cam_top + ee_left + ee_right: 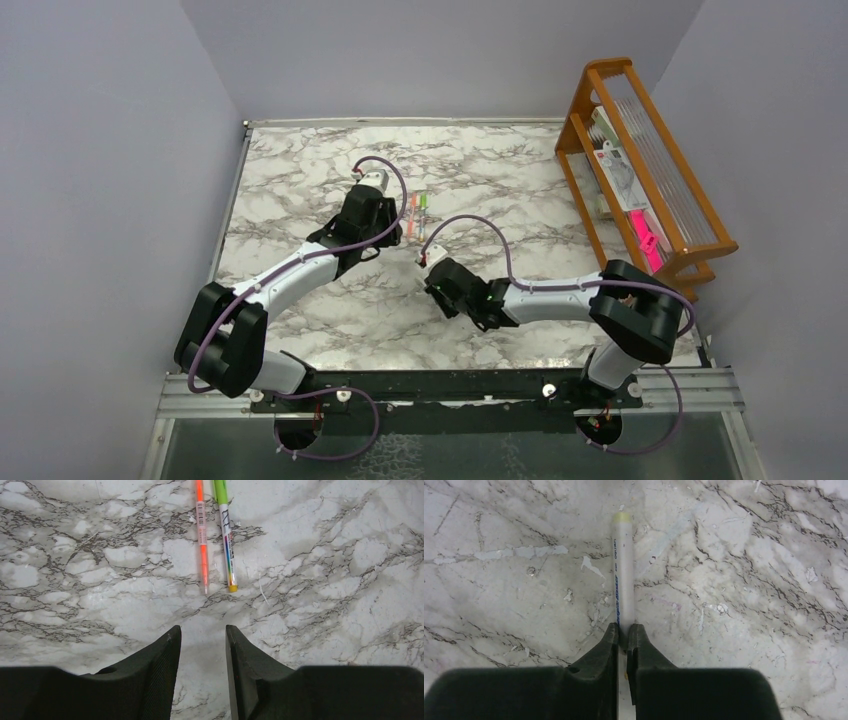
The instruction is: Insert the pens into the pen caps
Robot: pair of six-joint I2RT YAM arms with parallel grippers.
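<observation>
An orange-red pen (201,535) lies on the marble table with its bare tip toward my left gripper. Beside it on the right lies a whitish-barrelled pen (226,540) with the bright green cap (220,490) on its far end. Both show in the top view, the orange-red pen (412,215) and the green-capped pen (425,213). My left gripper (202,632) is open and empty, just short of the two pens, and it also shows in the top view (393,228). My right gripper (623,632) is shut on another whitish pen (623,570), low over the table (432,260). No tan-orange cap is in view.
A wooden rack (650,170) holding packets stands along the table's right side. Grey walls close in the left, back and right. The arms' mounting rail (450,385) runs along the near edge.
</observation>
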